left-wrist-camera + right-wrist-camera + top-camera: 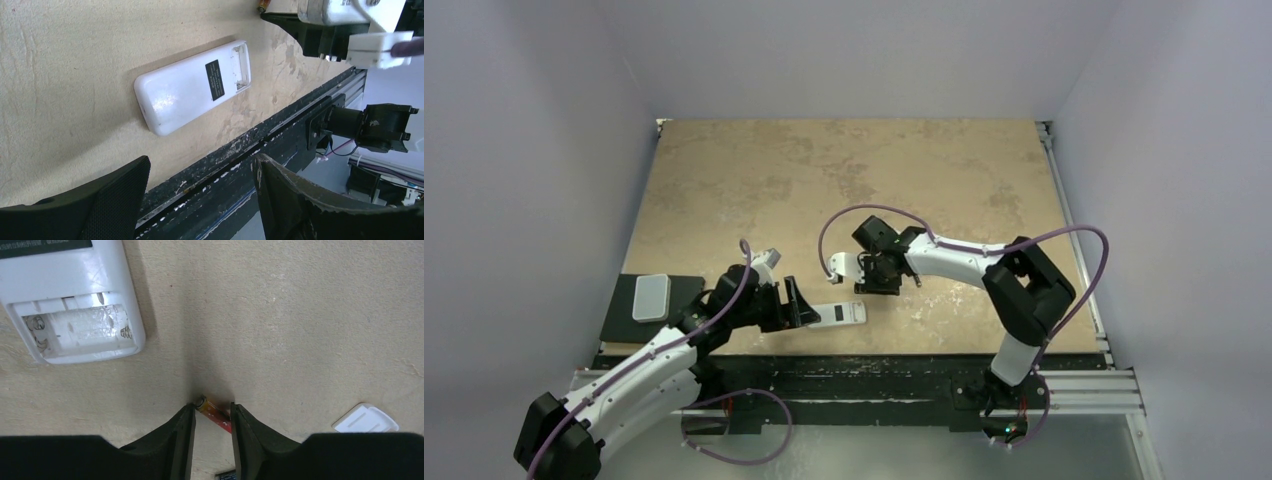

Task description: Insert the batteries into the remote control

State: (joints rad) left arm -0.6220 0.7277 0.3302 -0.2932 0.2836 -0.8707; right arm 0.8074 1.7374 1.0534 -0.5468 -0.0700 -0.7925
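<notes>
- Lying back-up on the counter (824,180), near its near edge, the remote (839,314) sits between the two arms.
- Its battery bay (75,332) is uncovered at the end nearer the right arm. The springs show and no cell is inside.
- A black label (214,80) sits on the remote's back, just beside the bay.
- The left end effector (200,165) hangs just beside the remote's closed end, with its fingers (100,200) spread wide and nothing between them.
- The right end effector (212,409) is down at the counter, just past the bay end of the remote and apart from it.
- Its fingers (180,440) are drawn close together on the orange battery (215,415), which lies slantwise across the narrow gap and touches both.
- The orange battery is low against the counter, near the bay but outside it.
- A dark thing (227,475) shows at the bottom edge between the right fingers; too little is visible to tell what it is.
- A small ribbed white cover (366,419) lies flat on the counter, to the side of the right fingers and apart from the remote.
- A light-grey plate (652,297) rests on a dark pad (624,325) at the counter's near left corner, beside the left arm.
</notes>
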